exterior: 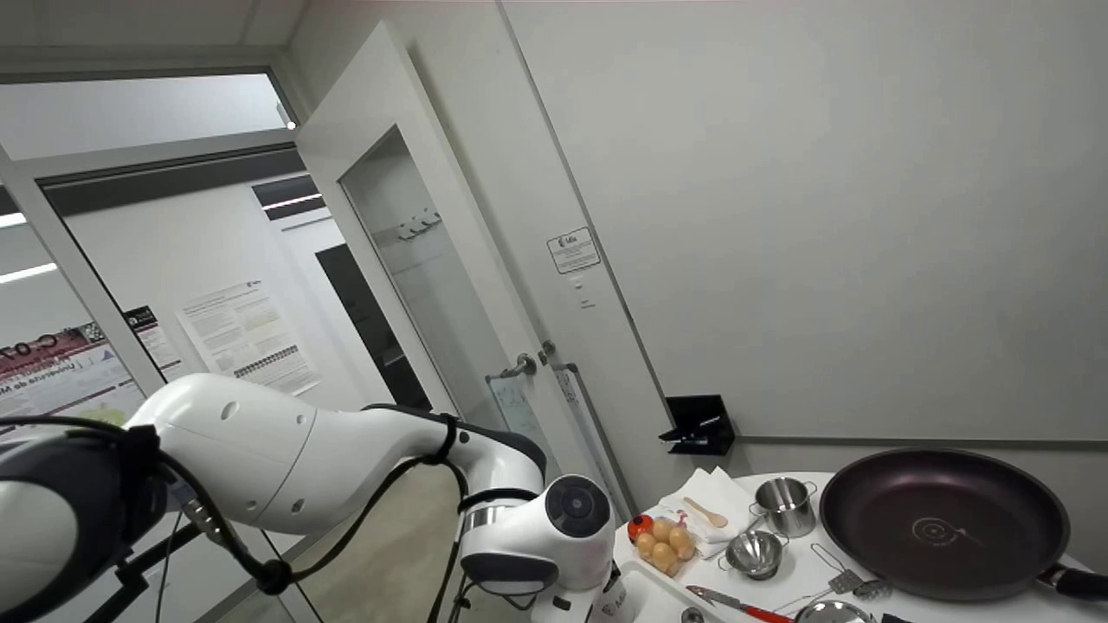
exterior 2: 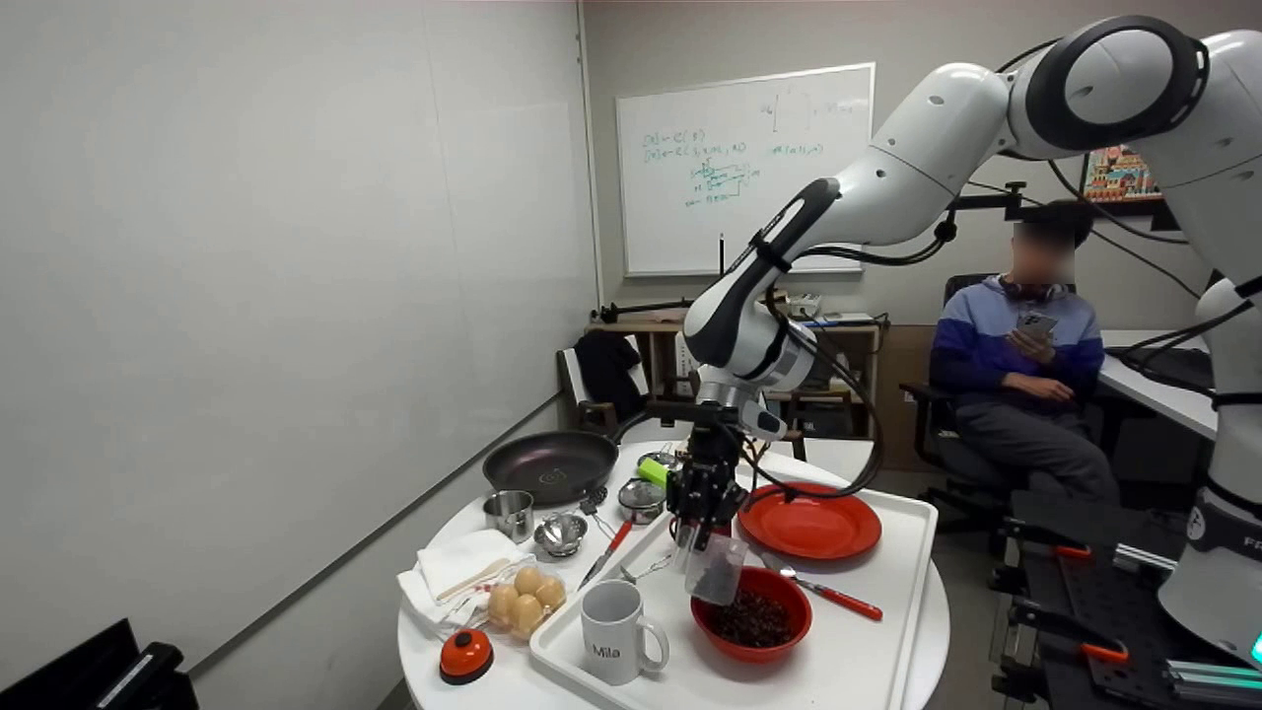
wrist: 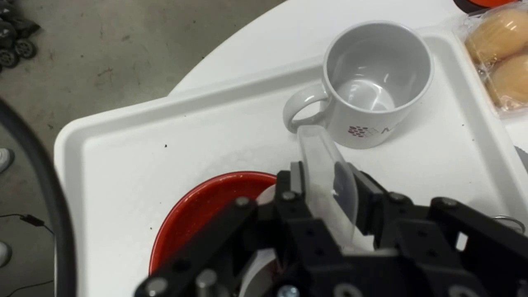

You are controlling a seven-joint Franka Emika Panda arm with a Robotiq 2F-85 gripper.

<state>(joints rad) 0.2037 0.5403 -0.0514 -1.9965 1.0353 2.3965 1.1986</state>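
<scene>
Your black two-finger gripper (wrist: 328,185): jaws narrowly apart, clamped on translucent plastic container (exterior 2: 717,572). Container leans over rim of round red bowl (exterior 2: 744,648); whether they touch, you cannot tell. Bowl, small dark pieces (exterior 2: 757,621) inside, sits on white rectangular tray (exterior 2: 868,651). Glossy white mug (exterior 2: 611,631) stands upright near bowl.

In the wrist view we see the gripper (wrist: 328,180) pinching a clear plastic container (wrist: 318,152). To its left, a red bowl (wrist: 202,210) — partly hidden by the gripper — sits on the white tray (wrist: 123,185). A mug (wrist: 357,117) stands upright on the tray, handle (wrist: 290,109) toward the left. We see wrapped eggs (wrist: 499,41) just beside the tray, white table (wrist: 268,45) and grey floor (wrist: 123,49) beyond it, and a black cable (wrist: 43,181) at left.
</scene>
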